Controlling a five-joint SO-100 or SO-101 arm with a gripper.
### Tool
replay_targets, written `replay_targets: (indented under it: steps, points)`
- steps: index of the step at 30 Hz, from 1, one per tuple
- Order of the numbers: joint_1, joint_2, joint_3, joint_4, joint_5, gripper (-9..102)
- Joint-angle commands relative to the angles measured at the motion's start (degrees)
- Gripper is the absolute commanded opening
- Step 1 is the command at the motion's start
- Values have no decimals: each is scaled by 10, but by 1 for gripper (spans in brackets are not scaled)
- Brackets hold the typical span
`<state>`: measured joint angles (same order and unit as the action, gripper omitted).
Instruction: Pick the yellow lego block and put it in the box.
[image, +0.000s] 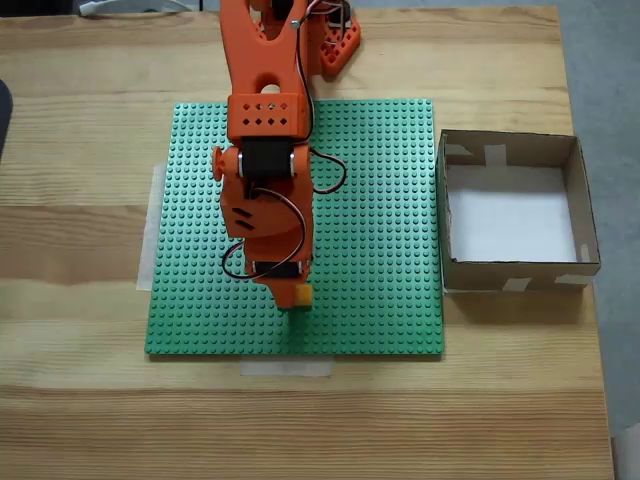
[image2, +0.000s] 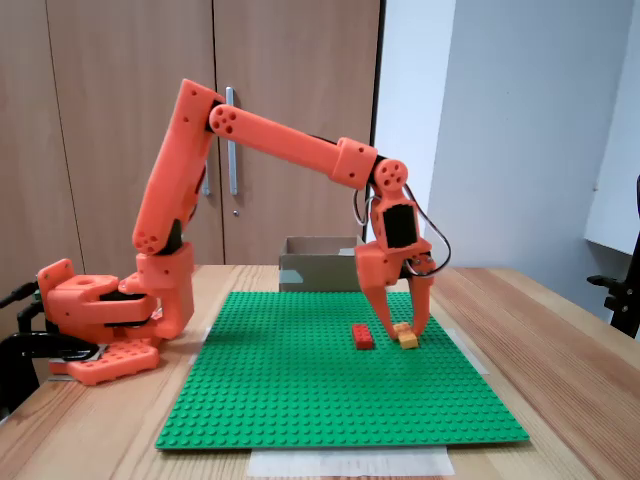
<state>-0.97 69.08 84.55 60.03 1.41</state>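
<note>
Pale wooden bench (image: 80, 400) under everything, grain running across in the top-down fixed view. Flat on it, a big green studded baseplate (image: 380, 200), with strips of pale tape (image: 286, 368) poking out at its near and left edges in that view. Bolted at one end of the bench, an orange arm (image2: 170, 210), rising from its base (image2: 95, 320) in the side fixed view, folding at the elbow and reaching down over the plate. Just off the plate's right edge in the top-down fixed view, the box (image: 515, 275): shallow brown cardboard, white bottom, pale tape patches on the walls, nothing seen inside; in the side fixed view, standing at the far edge of the plate behind the wrist. Pointing straight down at the plate, the tool (image2: 398, 328), its two orange fingers spread, their tips at or just above the studs. Between or right at those tips, the yellow lego block (image2: 407, 338), resting on the baseplate, near the plate's front edge in the top-down fixed view, where just a yellow corner (image: 300, 295) peeks from under the wrist. Spread around the block but not clearly clenched on it; cannot tell whether the fingers press its sides. Just beside it on the left in the side fixed view, a red brick (image2: 363, 336) of like size, also flat on the plate.
</note>
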Motion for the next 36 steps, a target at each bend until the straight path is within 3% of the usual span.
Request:
replay_targets:
  steps: [1, 9, 20, 36]
  points:
    - [-4, 3, -25, 7, -5, 9]
    - [-4, 4, -38, 22, -11, -1]
    - [1, 47, -67, 83, -9, -1]
    - [-23, 367, -65, 229, 3, -1]
